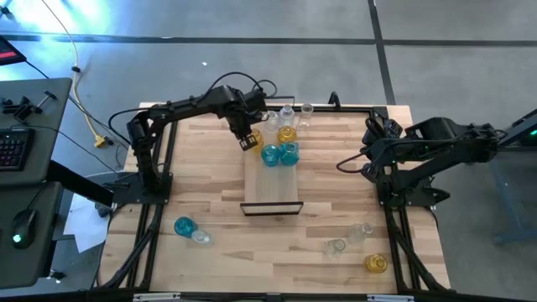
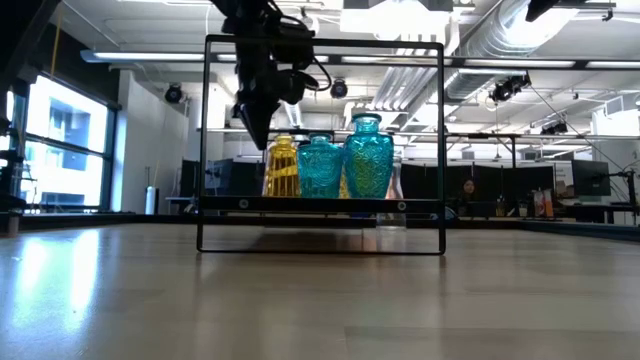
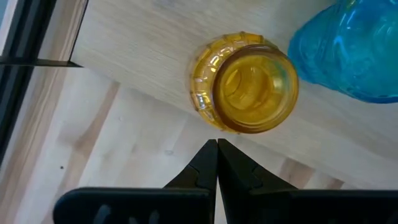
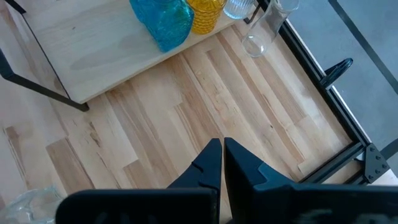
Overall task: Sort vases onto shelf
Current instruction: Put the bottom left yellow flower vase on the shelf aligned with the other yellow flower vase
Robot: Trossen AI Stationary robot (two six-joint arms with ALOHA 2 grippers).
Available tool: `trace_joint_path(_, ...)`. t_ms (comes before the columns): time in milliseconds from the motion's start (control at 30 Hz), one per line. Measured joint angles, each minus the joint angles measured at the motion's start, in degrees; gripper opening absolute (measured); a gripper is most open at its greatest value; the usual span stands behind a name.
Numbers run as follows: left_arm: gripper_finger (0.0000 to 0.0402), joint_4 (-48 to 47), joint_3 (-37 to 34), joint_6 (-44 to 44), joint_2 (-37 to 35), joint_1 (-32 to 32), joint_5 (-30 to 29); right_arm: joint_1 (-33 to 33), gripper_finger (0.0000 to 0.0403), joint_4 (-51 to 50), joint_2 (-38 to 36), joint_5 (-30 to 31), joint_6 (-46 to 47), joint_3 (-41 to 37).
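Starting at the near edge of the table, well short of the shelf [image 1: 270,180], there are still loose vases: a teal vase [image 1: 184,226] with a clear vase [image 1: 200,237] touching it off to the shelf's near left, and two clear ones plus an amber vase [image 1: 376,263] off to its near right. The shelf itself is bare along its near half; its far end carries two teal vases [image 1: 279,154] side by side and two amber ones behind them, with two clear vases [image 1: 295,113] behind those and another on the table just right of the shelf. The left gripper [image 1: 248,142] hangs above the shelf's far left corner, fingers pinched fully together and holding nothing, right beside the yellow vase [image 3: 244,82], which stands upright near the shelf's edge. The right gripper [image 4: 219,163] waits off to the shelf's right over bare tabletop, also closed and empty. My read: that yellow one is still too near the edge, so push it further in with the closed left claw first, then open wide before dropping on the next vase's neck.
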Motion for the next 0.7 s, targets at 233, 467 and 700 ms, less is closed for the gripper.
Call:
trace_joint_path(233,0.0,1.9,0.0,-0.9,0.0,-0.3,2.4,0.0,0.0,0.0,0.0,0.0,-0.3,0.0)
trace_joint_path(467,0.0,4.1,0.0,-1.6,0.0,-0.6,2.8,0.0,0.0,0.0,0.0,0.0,-0.2,0.0)
trace_joint_path(700,0.0,6.5,0.0,-2.0,0.0,-1.2,3.6,0.0,0.0,0.0,0.0,0.0,-0.2,0.0)
